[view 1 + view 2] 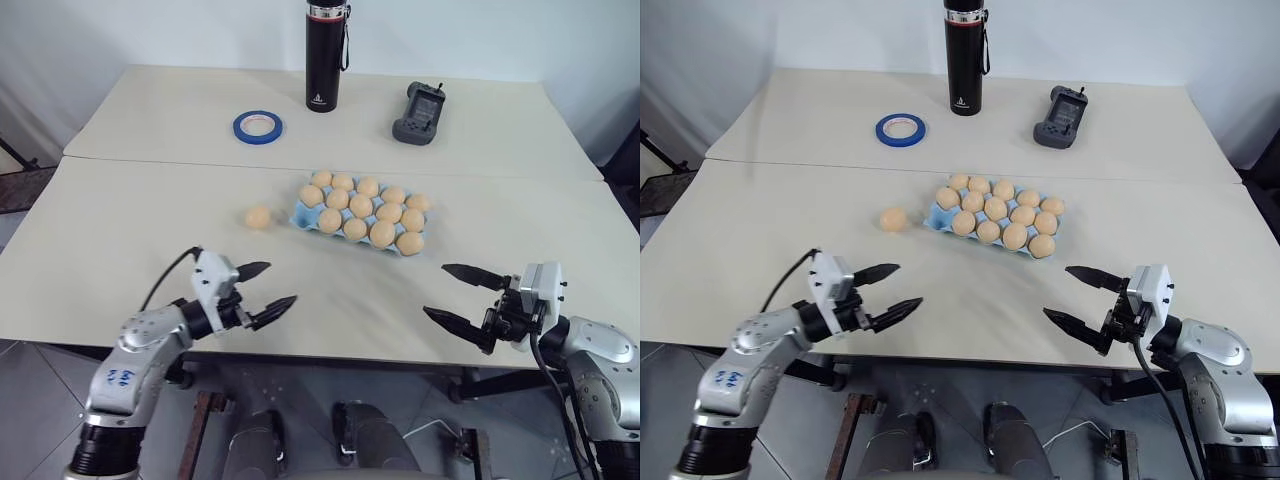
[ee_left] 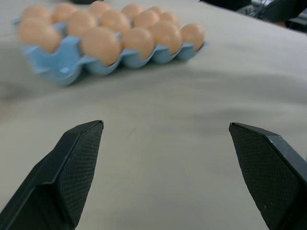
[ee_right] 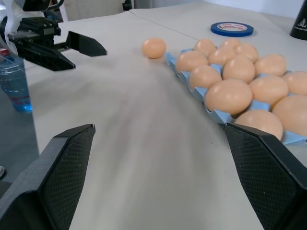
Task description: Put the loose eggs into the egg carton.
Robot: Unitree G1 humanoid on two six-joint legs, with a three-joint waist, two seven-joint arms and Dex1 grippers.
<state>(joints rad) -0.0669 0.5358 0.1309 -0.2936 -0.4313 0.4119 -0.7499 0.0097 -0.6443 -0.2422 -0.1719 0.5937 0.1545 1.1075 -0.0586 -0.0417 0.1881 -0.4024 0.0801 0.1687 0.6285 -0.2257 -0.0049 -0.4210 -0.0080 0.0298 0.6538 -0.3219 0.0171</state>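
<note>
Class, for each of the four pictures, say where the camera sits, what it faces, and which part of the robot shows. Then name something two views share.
Left eye view: head camera, looking down over the table; both arms show, left gripper and right gripper open.
Right eye view: the same scene from the other eye.
Left wrist view: along its own fingers, facing the egg carton.
Right wrist view: along its own fingers, facing the carton, the loose egg and blue tape roll.
Shared: both wrist views show the carton.

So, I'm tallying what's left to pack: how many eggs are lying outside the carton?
1. A single loose egg lies on the table, just left of the blue carton, apart from it. Nothing seems to hide another.
</note>
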